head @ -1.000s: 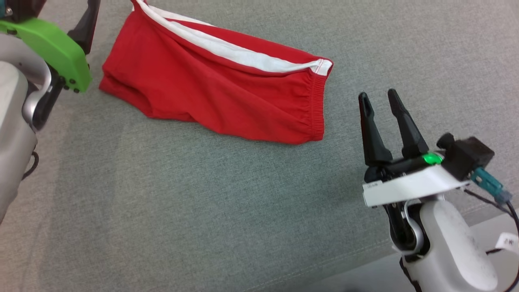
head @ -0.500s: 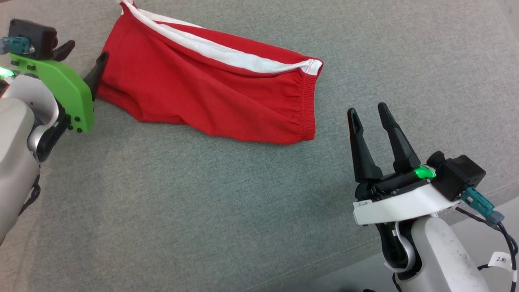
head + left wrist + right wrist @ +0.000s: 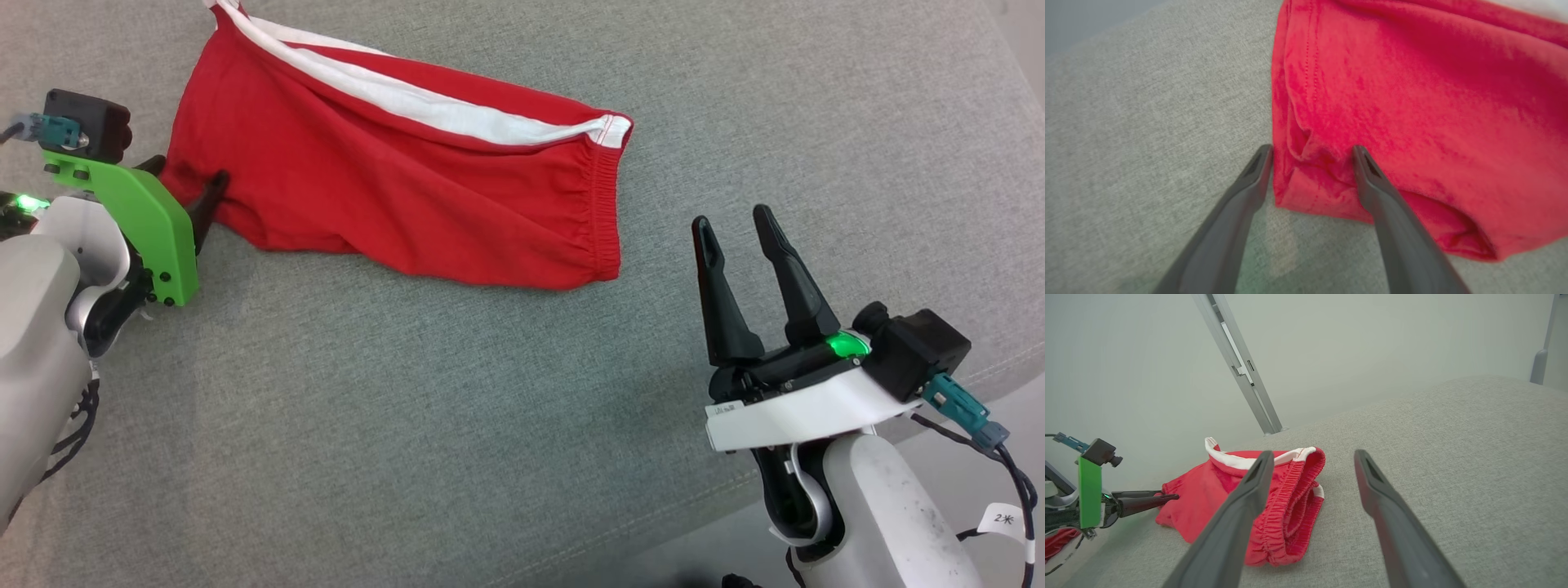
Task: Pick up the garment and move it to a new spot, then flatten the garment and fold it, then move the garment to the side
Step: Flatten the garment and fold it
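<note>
The red shorts (image 3: 392, 188) lie rumpled but flat at the far left of the grey cushion (image 3: 457, 425). Their elastic waistband (image 3: 604, 212) faces right. A white stripe (image 3: 408, 102) lines the far edge.

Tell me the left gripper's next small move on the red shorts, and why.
Probably close the left gripper: its open jaws straddle the bunched corner of the red fabric shorts, one finger on the cloth, the other at its edge.

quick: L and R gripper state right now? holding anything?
Left gripper: open, a corner of the red shorts between its fingers, not clamped.
Right gripper: open, empty, apart from the shorts.
</note>
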